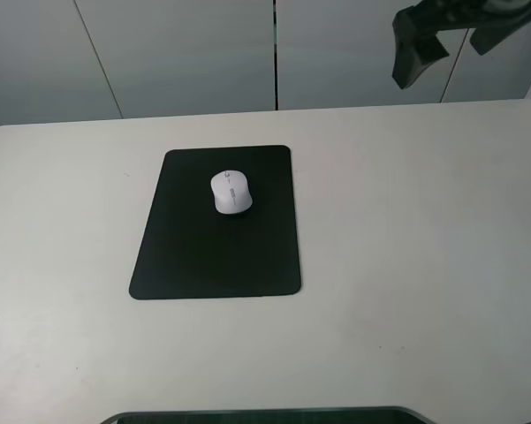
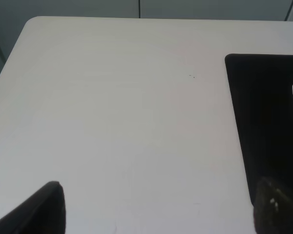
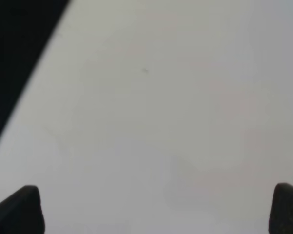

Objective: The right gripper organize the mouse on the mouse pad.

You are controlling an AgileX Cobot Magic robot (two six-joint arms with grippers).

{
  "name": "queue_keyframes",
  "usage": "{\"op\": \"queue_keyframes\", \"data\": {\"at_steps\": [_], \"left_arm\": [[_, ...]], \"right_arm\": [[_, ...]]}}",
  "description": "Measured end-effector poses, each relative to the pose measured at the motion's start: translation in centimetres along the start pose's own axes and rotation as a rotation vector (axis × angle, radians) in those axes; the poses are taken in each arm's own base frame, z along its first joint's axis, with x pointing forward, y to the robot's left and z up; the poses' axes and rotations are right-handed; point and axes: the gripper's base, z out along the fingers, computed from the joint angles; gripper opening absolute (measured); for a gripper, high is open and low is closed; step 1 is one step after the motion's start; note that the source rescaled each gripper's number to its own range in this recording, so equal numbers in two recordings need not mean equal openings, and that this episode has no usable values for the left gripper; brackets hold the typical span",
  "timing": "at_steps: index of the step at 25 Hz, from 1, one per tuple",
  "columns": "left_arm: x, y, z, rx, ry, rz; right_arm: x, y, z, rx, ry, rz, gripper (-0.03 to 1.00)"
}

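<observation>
The white mouse (image 1: 231, 192) already rests on the black mouse pad (image 1: 214, 256), toward its far half, so the task looks essentially done, while the right pincer (image 1: 451, 40) hangs high above the bench (image 1: 406, 265), spread wide and empty.

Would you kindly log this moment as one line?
mouse: on mouse pad | right gripper: jaws open, empty, raised | left gripper: open, empty

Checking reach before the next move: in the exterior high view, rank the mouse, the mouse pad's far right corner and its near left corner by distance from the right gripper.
From the right gripper, raised at the upper right:
1. Mouse pad far right corner, nearest.
2. Mouse, on the pad's far half, further left.
3. Pad's near left corner, farthest.
</observation>
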Motion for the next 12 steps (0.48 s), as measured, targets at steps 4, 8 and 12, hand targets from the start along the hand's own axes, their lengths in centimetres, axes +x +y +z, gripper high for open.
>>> {"op": "queue_keyframes", "data": {"at_steps": [4, 8, 12], "left_arm": [[0.0, 0.0, 0.0, 0.000, 0.000, 0.000], [0.0, 0.0, 0.0, 0.000, 0.000, 0.000], [0.0, 0.0, 0.0, 0.000, 0.000, 0.000]], "right_arm": [[3.4, -1.7, -1.3, 0.025, -0.021, 0.059, 1.00], [6.7, -2.8, -2.6, 0.051, -0.040, 0.106, 1.00], [9.9, -3.3, -4.0, 0.070, -0.097, 0.164, 1.00]]}}
